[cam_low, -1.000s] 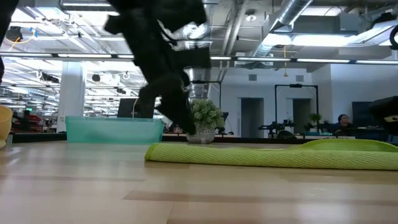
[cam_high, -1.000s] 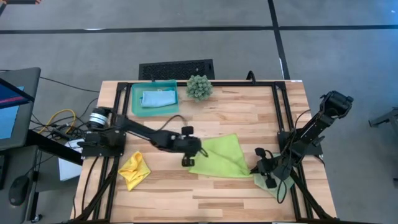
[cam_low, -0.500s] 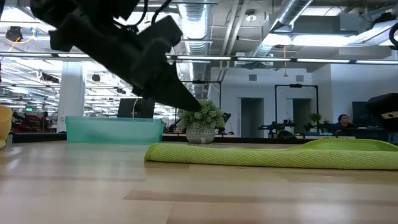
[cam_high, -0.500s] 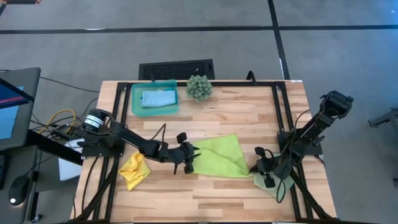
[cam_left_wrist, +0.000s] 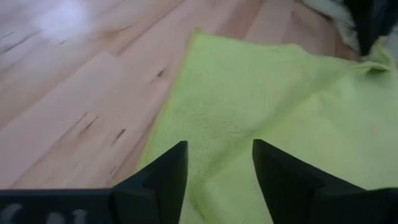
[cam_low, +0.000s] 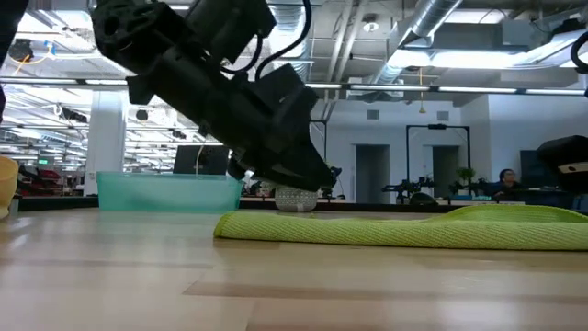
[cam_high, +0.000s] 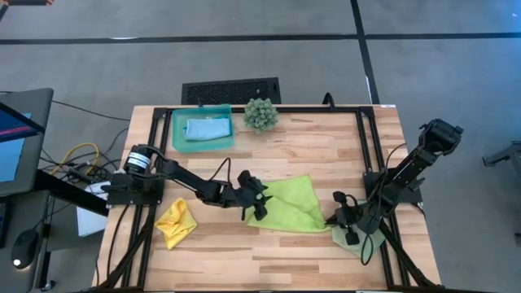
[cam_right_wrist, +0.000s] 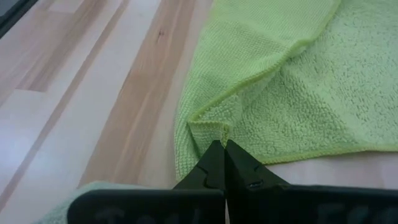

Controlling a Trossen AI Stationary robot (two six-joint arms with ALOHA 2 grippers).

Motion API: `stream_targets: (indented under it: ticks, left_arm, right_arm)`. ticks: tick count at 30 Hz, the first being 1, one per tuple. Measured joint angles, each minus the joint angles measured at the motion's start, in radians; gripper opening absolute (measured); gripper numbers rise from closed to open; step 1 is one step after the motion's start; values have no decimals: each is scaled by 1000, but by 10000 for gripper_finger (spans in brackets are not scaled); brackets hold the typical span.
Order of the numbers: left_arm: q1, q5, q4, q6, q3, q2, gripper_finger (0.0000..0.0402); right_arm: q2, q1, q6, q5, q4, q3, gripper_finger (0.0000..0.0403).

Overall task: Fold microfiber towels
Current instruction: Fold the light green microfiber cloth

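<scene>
**Two claws at the lime green towel**

The lime green towel lies mid-desk, nearer the front edge; the left claw sits over its left edge, fingers spread; the right claw is pressed together, pinching the towel's right corner; the yellow towel lies crumpled by the front-left corner; the light blue towel rests in the teal tray.
</scene>
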Motion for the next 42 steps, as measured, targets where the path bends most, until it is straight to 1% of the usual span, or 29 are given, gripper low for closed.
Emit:
stream_targets:
  ticks: [3, 5, 8, 11, 16, 22, 24, 27, 33, 34, 37, 42]
  left_arm:
    - [6, 26, -16, -11, 14, -2, 184]
    - [10, 42, -6, -25, 15, 4, 184]
    - [18, 41, -22, -77, 14, 6, 178]
    - [24, 38, -52, -107, 14, 6, 167]
    - [23, -16, -71, -131, 15, 22, 137]
    - [27, 3, -63, -148, 23, 81, 111]
    - [31, 4, -51, -140, 42, 103, 104]
    - [33, 16, -61, -83, 60, 113, 87]
    - [28, 48, -100, 18, 88, 110, 13]
    - [26, 49, -111, 31, 97, 110, 7]
    - [14, 32, -188, 73, 133, 110, 8]
    - [-11, -36, -389, 107, 218, 95, 3]
  right_arm:
    - [0, 0, 0, 0, -2, 0, 11]
    - [0, 0, 0, 0, -3, 0, 11]
    - [0, 0, -1, 0, -3, 0, 11]
    - [0, 0, -1, 0, -3, 0, 11]
    - [0, 0, -1, 0, -3, 0, 11]
    - [0, 0, -1, 0, -1, 0, 11]
    - [0, 0, -1, -1, -8, 1, 11]
    - [0, 0, -1, -1, -11, 1, 11]
    - [0, 0, 0, -1, -13, 1, 11]
    - [0, 0, 0, -1, -14, 1, 11]
    - [0, 2, 0, -1, -14, 1, 11]
    - [0, 2, 0, 0, -17, 1, 11]
